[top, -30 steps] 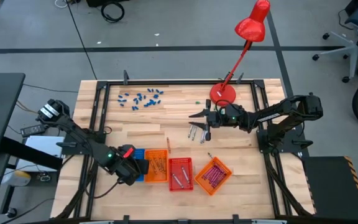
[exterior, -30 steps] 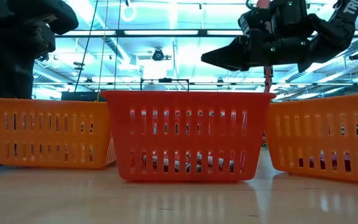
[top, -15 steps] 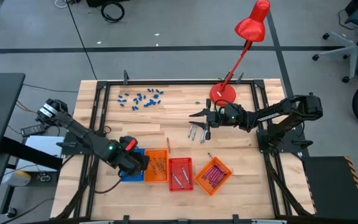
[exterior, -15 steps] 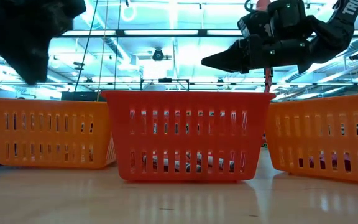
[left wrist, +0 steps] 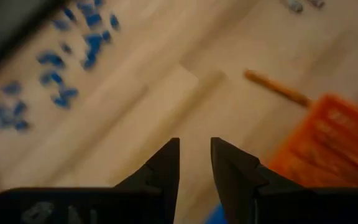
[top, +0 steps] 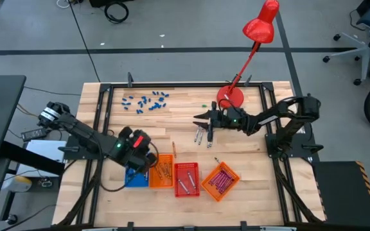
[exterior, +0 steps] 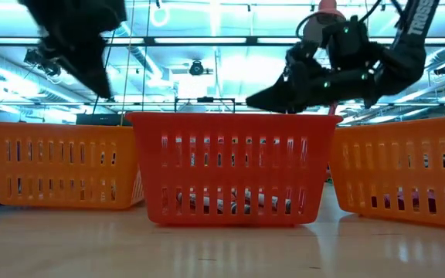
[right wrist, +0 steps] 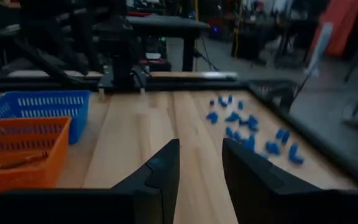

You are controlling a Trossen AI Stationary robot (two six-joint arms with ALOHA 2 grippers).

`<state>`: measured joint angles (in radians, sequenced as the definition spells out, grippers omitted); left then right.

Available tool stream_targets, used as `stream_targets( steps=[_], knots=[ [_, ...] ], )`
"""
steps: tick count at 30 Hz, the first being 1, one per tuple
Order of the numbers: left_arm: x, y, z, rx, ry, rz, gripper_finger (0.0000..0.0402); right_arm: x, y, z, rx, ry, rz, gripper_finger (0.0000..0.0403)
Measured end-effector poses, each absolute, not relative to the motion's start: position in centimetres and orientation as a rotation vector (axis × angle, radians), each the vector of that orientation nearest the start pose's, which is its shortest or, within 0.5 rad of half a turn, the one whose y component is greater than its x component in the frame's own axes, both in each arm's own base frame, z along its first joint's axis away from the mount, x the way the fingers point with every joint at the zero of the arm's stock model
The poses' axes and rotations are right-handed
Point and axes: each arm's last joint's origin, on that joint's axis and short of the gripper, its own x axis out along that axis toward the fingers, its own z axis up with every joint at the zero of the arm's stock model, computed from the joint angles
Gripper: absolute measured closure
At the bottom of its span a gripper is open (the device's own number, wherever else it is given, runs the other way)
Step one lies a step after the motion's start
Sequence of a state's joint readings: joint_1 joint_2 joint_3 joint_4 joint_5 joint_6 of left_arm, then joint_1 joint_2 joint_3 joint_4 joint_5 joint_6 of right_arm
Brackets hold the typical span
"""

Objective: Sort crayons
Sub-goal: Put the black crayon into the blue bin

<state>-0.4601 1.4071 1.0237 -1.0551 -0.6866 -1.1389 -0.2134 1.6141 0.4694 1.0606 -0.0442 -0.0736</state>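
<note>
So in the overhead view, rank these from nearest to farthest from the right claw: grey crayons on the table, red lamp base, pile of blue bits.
From the right claw:
1. Grey crayons, right beside it, table middle.
2. Red lamp base, near the back edge.
3. Blue bits, far left.

We see a blue basket (top: 135, 178), two orange baskets (top: 161, 171) (top: 220, 180) and a red basket (top: 185, 179), all with slotted walls. Magenta crayons (top: 220, 179) fill one orange basket. Ahead of the left gripper's dark fingers (left wrist: 168, 171) lies an orange crayon (left wrist: 276, 88) on pale wood table (top: 172, 125); blue bits (top: 145, 101) scatter beyond. The lamp (top: 260, 22) is red.
</note>
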Motion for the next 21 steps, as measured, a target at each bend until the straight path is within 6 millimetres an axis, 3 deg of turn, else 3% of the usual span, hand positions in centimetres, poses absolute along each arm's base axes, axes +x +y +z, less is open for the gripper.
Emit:
stream_targets(
  steps=[8, 15, 21],
  knots=[
    [24.5, -5.4, 24.1, -0.123, 0.921, 0.755, 0.0299, 28.2, -6.0, 13.7, 0.065, 0.146, -0.172, 0.0278],
    [25.7, -3.8, 24.3, -0.028, 0.937, 0.671, 0.0299, 27.8, -6.7, 14.8, 0.026, 0.290, -0.213, 0.0279],
    [27.5, -1.4, 24.8, -0.120, 0.810, 0.699, 0.0299, 27.9, -6.7, 15.0, 0.049, 0.268, -0.218, 0.0279]
  ],
)
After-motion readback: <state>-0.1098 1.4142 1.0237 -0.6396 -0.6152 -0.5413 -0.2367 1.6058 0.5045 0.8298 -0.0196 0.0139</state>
